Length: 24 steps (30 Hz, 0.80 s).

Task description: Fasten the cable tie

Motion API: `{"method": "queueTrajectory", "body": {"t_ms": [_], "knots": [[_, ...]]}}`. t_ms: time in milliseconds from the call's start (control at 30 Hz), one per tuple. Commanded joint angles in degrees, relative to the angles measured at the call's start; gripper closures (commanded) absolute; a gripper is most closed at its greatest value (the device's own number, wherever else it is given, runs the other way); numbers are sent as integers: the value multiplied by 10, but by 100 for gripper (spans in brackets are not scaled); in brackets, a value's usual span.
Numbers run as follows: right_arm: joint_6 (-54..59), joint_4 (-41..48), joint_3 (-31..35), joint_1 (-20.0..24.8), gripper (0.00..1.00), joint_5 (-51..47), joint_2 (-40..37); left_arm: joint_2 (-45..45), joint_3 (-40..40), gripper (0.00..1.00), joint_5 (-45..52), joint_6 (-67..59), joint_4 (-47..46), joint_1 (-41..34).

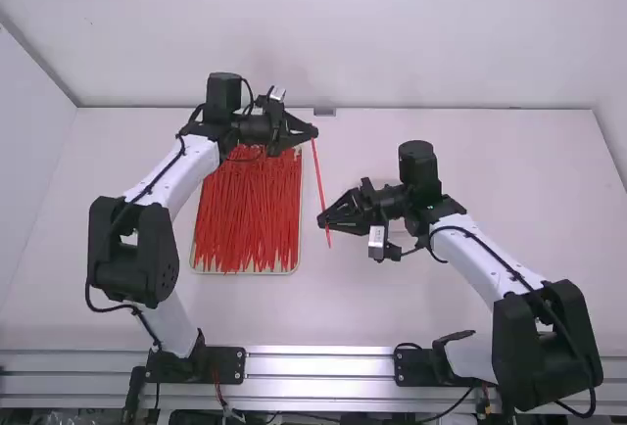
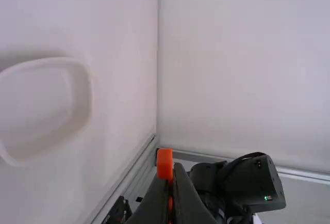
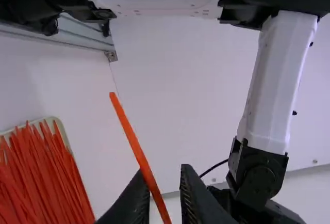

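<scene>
On the left half of the desk [image 1: 470, 151], the tray [image 1: 245, 271] lies with its long side running from the near edge toward the far edge. It is full of spare ties [image 1: 250, 210], laid side by side, so one can be taken from the end.

At the far end of the tray, your left gripper [image 1: 310, 135] hangs above the desk, and its fingers are together, clamped on the head [image 2: 164, 163] of one tie [image 1: 320, 190]. In the left wrist view the orange head stands out just past the fingertips. I think this is on purpose: the slot must stay free so that the tail can enter it.

From this grip the tie goes straight toward the near edge, just beside the right side of the tray and lifted off the desk. It is not yet bent, so no loop exists and the fastening has not begun.

Near the middle of the desk, your right gripper [image 1: 324, 219] meets the tail part of the tie. Its fingers are apart, one on each side of the strip, and the strip seems to touch one finger only. So it frames the tail but does not hold it.

I judge that the next step is to close here, then bend the tail round to the head. The risk is that the thin strip slips out sideways before the fingers close.
</scene>
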<state>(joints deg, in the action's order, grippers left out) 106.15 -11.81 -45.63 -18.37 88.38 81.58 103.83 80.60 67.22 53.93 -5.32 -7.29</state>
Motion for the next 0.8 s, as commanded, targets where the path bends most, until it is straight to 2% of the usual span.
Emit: {"method": "queueTrajectory", "body": {"t_ms": [0, 200, 767], "knots": [[-14, 1, 3, 0, 91, 10, 1, -3, -4, 99, 7, -15, 0, 2], [-14, 5, 3, 0, 100, 10, 1, -3, -4, 98, 7, -20, -2, 3], [-44, 3, 4, 0, 100, 10, 1, -3, -4, 98, 8, -43, -3, 4]]}}
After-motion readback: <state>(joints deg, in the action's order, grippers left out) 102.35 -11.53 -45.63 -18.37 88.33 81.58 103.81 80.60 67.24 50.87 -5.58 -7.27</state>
